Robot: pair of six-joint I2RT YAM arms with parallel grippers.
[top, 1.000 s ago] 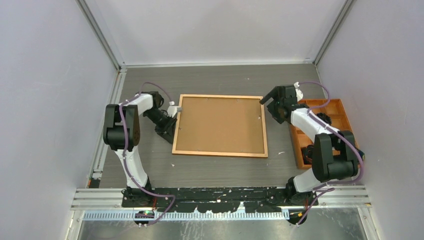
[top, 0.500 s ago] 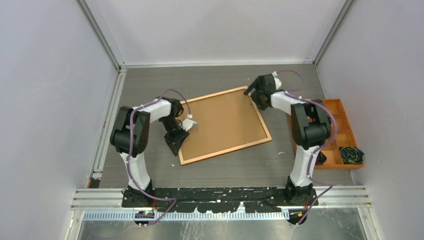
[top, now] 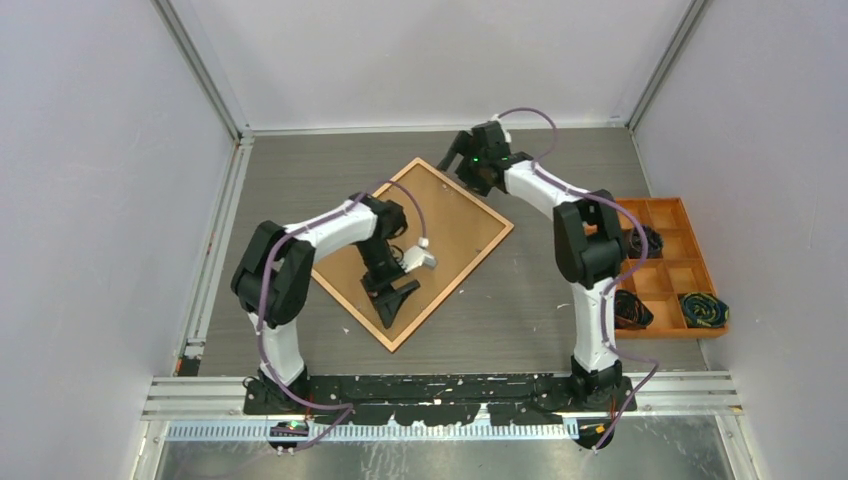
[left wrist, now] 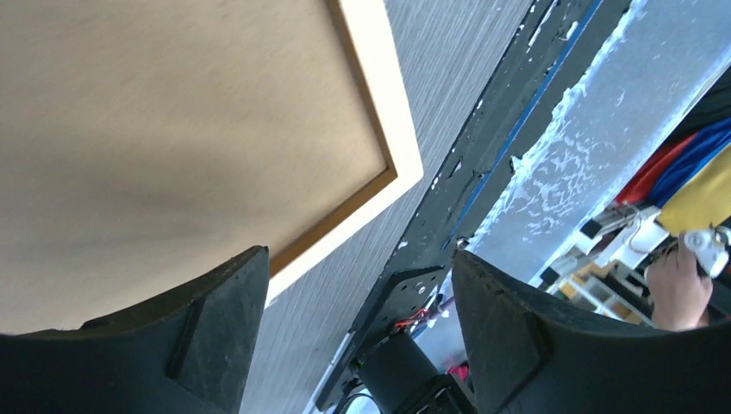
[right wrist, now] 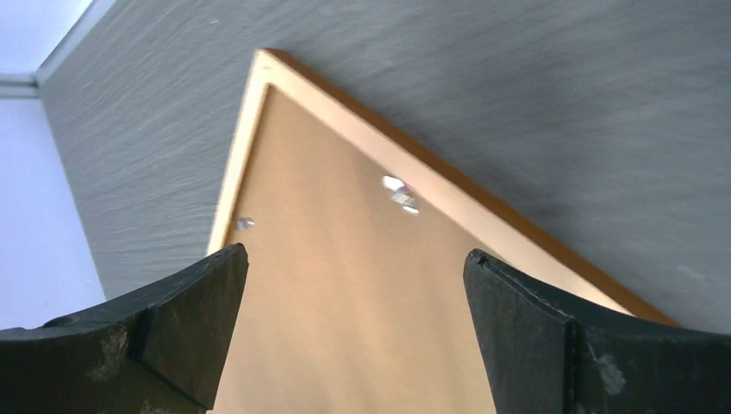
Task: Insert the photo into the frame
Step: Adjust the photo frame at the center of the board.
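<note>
The frame (top: 457, 283) lies back-up on the table, turned like a diamond, with a plain brown backing board (top: 450, 225) filling it. The photo is out of view. My left gripper (top: 395, 303) hangs open over the frame's near corner, nothing between its fingers; the left wrist view shows that gripper (left wrist: 358, 254), the frame's pale border (left wrist: 379, 103) and the board (left wrist: 172, 129). At the far corner, my right gripper (top: 455, 162) is open wide. In its wrist view the gripper (right wrist: 353, 252) sits over the board (right wrist: 328, 198), near a metal tab (right wrist: 398, 194) and the frame's border (right wrist: 345, 108).
An orange compartment tray (top: 690, 215) stands at the right edge, holding coiled cables (top: 700, 310). Grey walls close in the table on three sides. The black base rail (top: 440, 385) runs along the near edge.
The frame has swung counterclockwise from square to a diamond. My left gripper has let go and opened. Both arms followed the frame's corners, the right one moving further back and left.
</note>
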